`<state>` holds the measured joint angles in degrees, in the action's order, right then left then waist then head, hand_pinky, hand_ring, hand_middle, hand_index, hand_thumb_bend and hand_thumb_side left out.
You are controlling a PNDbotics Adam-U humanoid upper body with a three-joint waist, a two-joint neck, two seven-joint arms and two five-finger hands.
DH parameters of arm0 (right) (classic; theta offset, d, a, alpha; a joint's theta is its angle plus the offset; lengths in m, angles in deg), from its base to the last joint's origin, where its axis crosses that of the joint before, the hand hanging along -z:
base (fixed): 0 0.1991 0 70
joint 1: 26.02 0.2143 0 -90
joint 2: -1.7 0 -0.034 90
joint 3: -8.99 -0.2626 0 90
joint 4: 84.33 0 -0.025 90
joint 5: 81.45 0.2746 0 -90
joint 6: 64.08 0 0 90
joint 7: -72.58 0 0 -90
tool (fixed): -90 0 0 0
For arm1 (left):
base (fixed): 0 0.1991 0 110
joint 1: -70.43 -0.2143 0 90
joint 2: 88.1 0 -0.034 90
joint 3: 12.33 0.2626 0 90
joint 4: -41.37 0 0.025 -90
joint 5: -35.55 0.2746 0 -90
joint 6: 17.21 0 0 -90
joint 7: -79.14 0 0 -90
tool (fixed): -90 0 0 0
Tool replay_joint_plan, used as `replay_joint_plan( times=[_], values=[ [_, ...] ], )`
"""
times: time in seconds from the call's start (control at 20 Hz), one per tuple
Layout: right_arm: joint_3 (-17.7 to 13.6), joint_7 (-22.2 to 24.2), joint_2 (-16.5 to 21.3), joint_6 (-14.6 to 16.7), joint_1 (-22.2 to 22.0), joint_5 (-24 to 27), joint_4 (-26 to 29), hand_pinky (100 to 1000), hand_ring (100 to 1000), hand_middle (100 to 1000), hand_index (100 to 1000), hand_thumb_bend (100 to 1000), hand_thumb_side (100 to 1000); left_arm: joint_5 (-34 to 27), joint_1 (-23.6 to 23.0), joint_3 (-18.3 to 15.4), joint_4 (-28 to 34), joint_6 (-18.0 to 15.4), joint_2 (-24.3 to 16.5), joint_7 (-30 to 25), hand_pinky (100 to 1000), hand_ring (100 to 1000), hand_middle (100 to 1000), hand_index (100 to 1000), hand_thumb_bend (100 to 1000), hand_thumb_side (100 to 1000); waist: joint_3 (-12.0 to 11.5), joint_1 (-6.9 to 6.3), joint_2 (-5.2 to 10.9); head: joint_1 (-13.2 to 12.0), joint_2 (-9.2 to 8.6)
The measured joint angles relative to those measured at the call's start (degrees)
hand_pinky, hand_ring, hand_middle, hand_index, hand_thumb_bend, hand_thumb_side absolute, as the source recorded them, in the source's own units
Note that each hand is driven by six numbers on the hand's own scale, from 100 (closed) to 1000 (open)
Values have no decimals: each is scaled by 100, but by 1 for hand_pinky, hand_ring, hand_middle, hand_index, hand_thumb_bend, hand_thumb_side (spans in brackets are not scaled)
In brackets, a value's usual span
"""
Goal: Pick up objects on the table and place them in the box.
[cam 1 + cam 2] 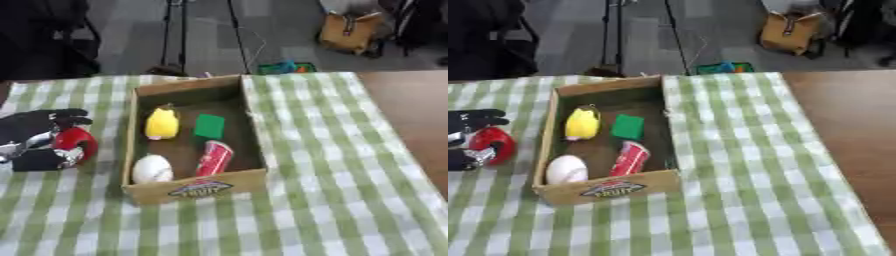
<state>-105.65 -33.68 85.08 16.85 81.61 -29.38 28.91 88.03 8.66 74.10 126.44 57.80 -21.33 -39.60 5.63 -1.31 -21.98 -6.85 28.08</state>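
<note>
Green-and-white checked cloth over the table, bare brown wood showing at the far right, grey floor w/ a tripod and a tan bag behind.

Left hand comes in from the left edge, black w/ silver bits, fingers and thumb curled round a red round object — can't make out what it is, just red and rounded. Hand and object sit low over the cloth, just beside the box's left wall, not over it yet. Can't tell if the object is touching the cloth.

Right hand: nowhere in either view.

Next out, the cardboard box, open top, printed label on the near wall. Inside: yellow object at back left, green cube right beside it, white ball at front left, red cup lying tilted at front right, its rim toward the back.
</note>
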Motion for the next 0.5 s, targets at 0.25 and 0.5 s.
replay_joint_plan(
  times=[0.25,0.5],
  values=[
    [0,9,0,-9,0,0,0,660,688,520,612,100,372,37,46,1,-142,-48,0,135,1000,1000,1000,1000,100,1000,17,3,-13,-2,-1],
    [-1,12,0,-12,1,0,0,661,689,520,610,100,373,31,133,18,-401,-143,-1,116,1000,1000,1000,1000,100,1000,34,19,-43,-5,-2]
  ],
)
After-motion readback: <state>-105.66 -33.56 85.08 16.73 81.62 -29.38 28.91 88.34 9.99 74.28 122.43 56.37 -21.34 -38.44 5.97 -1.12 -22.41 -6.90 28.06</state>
